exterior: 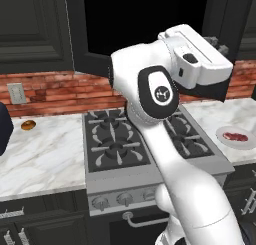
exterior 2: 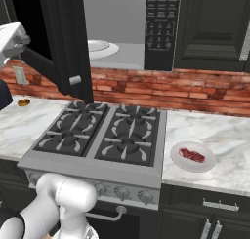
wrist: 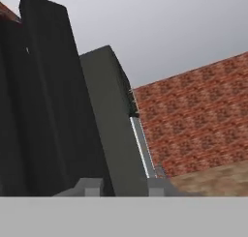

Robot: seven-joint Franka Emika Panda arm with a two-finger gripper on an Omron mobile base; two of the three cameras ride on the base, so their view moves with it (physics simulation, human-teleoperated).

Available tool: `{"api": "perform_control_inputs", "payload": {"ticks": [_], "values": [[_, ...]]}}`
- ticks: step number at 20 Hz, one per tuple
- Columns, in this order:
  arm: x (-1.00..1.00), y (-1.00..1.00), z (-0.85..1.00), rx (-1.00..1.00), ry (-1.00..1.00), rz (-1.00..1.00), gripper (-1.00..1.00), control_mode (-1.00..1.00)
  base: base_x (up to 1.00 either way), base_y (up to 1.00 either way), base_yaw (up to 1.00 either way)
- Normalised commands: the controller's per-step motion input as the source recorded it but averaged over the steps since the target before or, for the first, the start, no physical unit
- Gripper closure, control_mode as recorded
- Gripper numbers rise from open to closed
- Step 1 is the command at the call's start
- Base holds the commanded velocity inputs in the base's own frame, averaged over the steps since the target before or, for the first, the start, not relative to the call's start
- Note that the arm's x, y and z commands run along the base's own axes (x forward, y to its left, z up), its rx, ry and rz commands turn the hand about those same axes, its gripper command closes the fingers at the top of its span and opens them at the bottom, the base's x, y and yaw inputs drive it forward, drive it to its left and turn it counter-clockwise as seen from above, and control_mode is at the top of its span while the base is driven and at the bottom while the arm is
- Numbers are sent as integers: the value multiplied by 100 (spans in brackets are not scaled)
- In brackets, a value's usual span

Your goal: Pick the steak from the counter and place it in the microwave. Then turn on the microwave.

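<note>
Nearest the base stands the grey stovetop (exterior 2: 105, 135) with its black grates and a row of knobs along the front edge. To its right, on the white marble bench (exterior 2: 219, 155), a small white plate (exterior 2: 193, 157) carries the steak (exterior 2: 192, 155) — a flat dark-red slab lying in the middle of the plate, well apart from the arm. The same steak (exterior: 236, 136) shows at the right edge of the left base view, again on its plate (exterior: 236, 138). On the bench to the left of the stove, close to the brick wall (exterior 2: 195, 91), lies a small orange-brown roundish item (exterior: 28, 124), with a wall socket (exterior: 16, 93) above it.

Higher and farther back, the microwave (exterior 2: 158, 28) hangs over the stove with its door (exterior 2: 66, 43) swung wide to the left; the light grey inside holds a white round plate (exterior 2: 100, 49), and the keypad (exterior 2: 159, 18) sits on the right.

The claw (wrist: 118, 185) is raised near that open door — the hand view looks along the door's dark edge toward brick. Its two tips stand apart, with the door's dark edge seen between them.
</note>
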Motion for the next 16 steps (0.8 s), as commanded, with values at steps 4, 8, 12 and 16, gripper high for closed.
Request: {"api": "perform_control_inputs", "payload": {"ticks": [4,8,12,16], "values": [[-46,-1,14,29,-20,0,-100,-100,0,0,0],[-44,0,19,21,-19,0,-100,-100,0,0,0],[-37,-12,16,18,-4,0,-100,-100,0,0,0],[-45,-31,2,11,0,16,-100,-100,0,0,0]]}}
